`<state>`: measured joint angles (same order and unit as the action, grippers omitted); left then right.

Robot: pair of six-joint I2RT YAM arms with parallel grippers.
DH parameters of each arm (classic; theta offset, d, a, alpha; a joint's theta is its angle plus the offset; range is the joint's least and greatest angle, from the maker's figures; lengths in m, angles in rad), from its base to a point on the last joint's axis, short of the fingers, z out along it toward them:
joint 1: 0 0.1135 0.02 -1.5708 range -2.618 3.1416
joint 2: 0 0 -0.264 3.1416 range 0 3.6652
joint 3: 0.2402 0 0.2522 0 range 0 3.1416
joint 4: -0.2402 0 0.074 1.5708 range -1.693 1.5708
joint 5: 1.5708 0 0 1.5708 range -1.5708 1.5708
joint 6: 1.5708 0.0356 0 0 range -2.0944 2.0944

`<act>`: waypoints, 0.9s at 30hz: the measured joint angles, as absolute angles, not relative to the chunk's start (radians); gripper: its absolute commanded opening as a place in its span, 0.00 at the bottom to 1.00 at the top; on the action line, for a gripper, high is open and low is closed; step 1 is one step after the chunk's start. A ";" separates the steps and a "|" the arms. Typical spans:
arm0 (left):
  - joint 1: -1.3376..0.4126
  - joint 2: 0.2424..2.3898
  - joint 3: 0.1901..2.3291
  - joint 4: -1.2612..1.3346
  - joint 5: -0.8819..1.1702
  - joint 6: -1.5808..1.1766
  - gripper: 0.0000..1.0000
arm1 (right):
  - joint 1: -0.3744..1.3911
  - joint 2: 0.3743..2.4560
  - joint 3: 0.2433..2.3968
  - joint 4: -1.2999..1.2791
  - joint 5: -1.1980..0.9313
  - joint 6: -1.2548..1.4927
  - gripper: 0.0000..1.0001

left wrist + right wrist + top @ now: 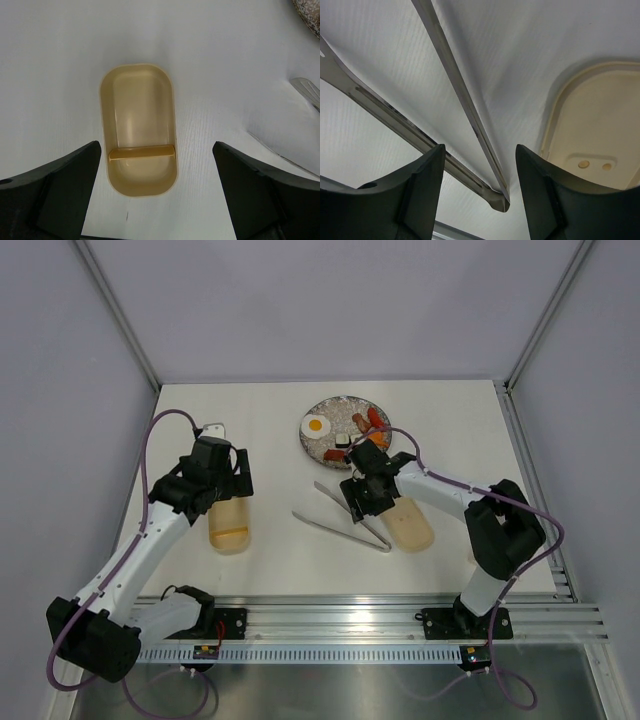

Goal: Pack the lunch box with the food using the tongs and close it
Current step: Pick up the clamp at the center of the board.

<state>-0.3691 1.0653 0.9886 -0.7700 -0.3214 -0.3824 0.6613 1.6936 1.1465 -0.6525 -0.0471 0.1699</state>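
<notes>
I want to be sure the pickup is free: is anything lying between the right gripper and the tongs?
Nothing visible is. The right gripper is just above the tongs, with one finger on each side of their joined end. The lid lies to the right, apart from them.

A matte white surface, evenly lit, is enclosed by plain pale grey panel walls with slim aluminium corner posts; a slotted silver aluminium rail borders its near edge.

Round silver plate at far-centre of white table; alu rail along near edge.
</notes>
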 measured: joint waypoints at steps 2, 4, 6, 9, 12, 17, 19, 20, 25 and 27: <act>-0.369 1.068 0.989 -0.770 -0.320 -0.386 0.99 | 0.664 1.719 1.155 -0.645 -0.054 0.170 0.62; -0.369 1.073 0.989 -0.770 -0.318 -0.390 0.99 | 0.669 1.745 1.160 -0.637 -0.056 0.170 0.58; -0.369 1.076 0.989 -0.770 -0.317 -0.391 0.99 | 0.672 1.765 1.161 -0.632 -0.056 0.171 0.51; -0.369 1.076 0.989 -0.770 -0.317 -0.392 0.99 | 0.677 1.784 1.161 -0.625 -0.055 0.178 0.43; -0.369 1.076 0.989 -0.771 -0.317 -0.392 0.99 | 0.685 1.785 1.161 -0.620 -0.054 0.190 0.31; -0.369 1.076 0.989 -0.771 -0.317 -0.392 0.99 | 0.710 1.784 1.161 -0.617 -0.052 0.251 0.25; -0.369 1.076 0.989 -0.771 -0.317 -0.392 0.99 | 0.716 1.781 1.158 -0.615 -0.052 0.281 0.26; -0.369 1.076 0.989 -0.770 -0.317 -0.392 0.99 | 0.718 1.776 1.155 -0.614 -0.052 0.301 0.29; -0.369 1.076 0.989 -0.771 -0.317 -0.392 0.99 | 0.719 1.733 1.131 -0.607 -0.045 0.379 0.73; -0.369 1.076 0.989 -0.771 -0.318 -0.392 0.99 | 0.719 1.707 1.119 -0.601 -0.043 0.386 0.87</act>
